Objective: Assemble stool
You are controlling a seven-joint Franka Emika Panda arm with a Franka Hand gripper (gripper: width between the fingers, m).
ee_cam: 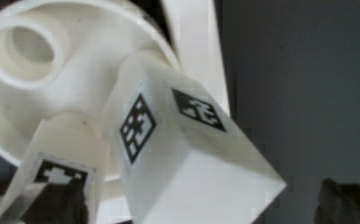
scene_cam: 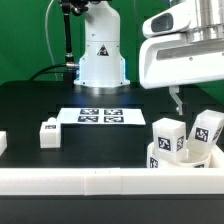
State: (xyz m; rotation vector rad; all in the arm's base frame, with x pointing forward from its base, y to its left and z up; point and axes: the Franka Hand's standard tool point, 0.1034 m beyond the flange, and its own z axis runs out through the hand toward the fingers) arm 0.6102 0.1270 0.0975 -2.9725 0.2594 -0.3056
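The white round seat disc (scene_cam: 186,158) lies at the exterior view's right, just behind the front rail. Two white tagged legs stand up from it, one nearer the middle (scene_cam: 165,135) and one further right (scene_cam: 207,128). My gripper (scene_cam: 178,104) hangs just above them, open and empty. In the wrist view, the seat (ee_cam: 35,95) with a round hole shows at the upper left. A tagged leg (ee_cam: 180,145) rises between my spread fingers (ee_cam: 346,203), with a gap on one side. A third leg (scene_cam: 48,132) lies loose on the table at the left.
The marker board (scene_cam: 100,115) lies mid-table in front of the robot base (scene_cam: 101,55). The long white border rail (scene_cam: 100,187) runs along the front. Another white part (scene_cam: 2,142) shows at the left edge.
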